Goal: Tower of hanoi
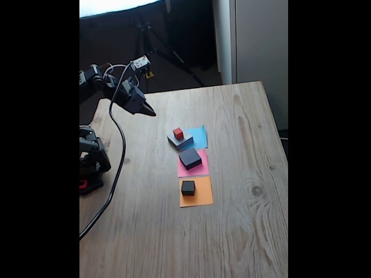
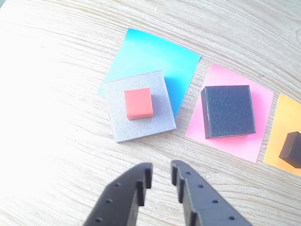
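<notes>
Wooden table [image 1: 232, 231], three paper squares in a row: blue [image 2: 160, 54], pink [image 2: 225, 143], orange [image 2: 282, 136].

Block positions:
- Grey slab [image 2: 141, 127] sits partly on the blue square, overhanging onto bare wood at its near corner in the wrist view.
- Red cube [image 2: 138, 103] rests on top of the grey slab, roughly centred, slightly rotated against it.
- Medium black block [image 2: 228, 111] lies alone on the pink square.
- Small black cube [image 2: 291, 149] stands alone on the orange square, cut by the wrist view's right edge.

Claw [image 2: 160, 173]: empty, tips close with a narrow gap showing between them, nothing held. In the wrist view it hangs above bare wood just short of the grey slab. In the fixed view the claw [image 1: 152, 113] is up and to the left of the stack, well apart from it.

Progress, as judged: mid-puzzle. No full tower stands anywhere; blocks are spread over all three squares. Only red-on-grey is stacked, and that skips the two black sizes. Left to do: free the grey slab or build on it in order, medium black, small black, then red on top. Red looks the likeliest next pick, being nearest the claw. Which square is the goal cannot be told.
</notes>
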Controlling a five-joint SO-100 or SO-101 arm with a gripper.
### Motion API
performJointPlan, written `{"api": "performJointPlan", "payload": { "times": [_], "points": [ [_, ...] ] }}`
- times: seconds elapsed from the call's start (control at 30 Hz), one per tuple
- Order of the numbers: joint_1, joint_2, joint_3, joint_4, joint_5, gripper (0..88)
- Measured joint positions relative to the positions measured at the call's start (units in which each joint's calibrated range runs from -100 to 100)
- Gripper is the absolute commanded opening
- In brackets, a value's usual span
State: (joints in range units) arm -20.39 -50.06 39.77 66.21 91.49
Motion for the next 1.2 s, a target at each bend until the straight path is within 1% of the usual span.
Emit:
{"api": "performJointPlan", "payload": {
  "times": [0.17, 0.23, 0.3, 0.43, 0.53, 0.67, 0.77, 0.83, 1.0, 1.07, 1.2],
  "points": [
    [0.0, -1.1, 9.7, -10.5, 0.2, 13.4],
    [0.1, -1.1, 12.6, -14.3, 0.3, 21.9],
    [0.1, -1.2, 16.7, -19.5, 0.9, 25.2],
    [1.5, -1.2, 26.8, -33.7, 3.5, 26.8],
    [1.5, -1.1, 30.9, -41.7, 3.6, 27.4],
    [2.1, 0.3, 36.1, -51.3, 3.8, 30.4],
    [3.0, 2.7, 42.0, -62.5, 5.7, 32.5],
    [3.1, 4.4, 45.4, -70.1, 5.7, 34.4],
    [3.4, 10.3, 52.1, -87.2, 5.7, 35.3],
    [3.4, 12.7, 53.7, -92.6, 5.7, 35.5],
    [4.2, 16.8, 54.2, -98.6, 5.0, 35.7]
  ]
}}
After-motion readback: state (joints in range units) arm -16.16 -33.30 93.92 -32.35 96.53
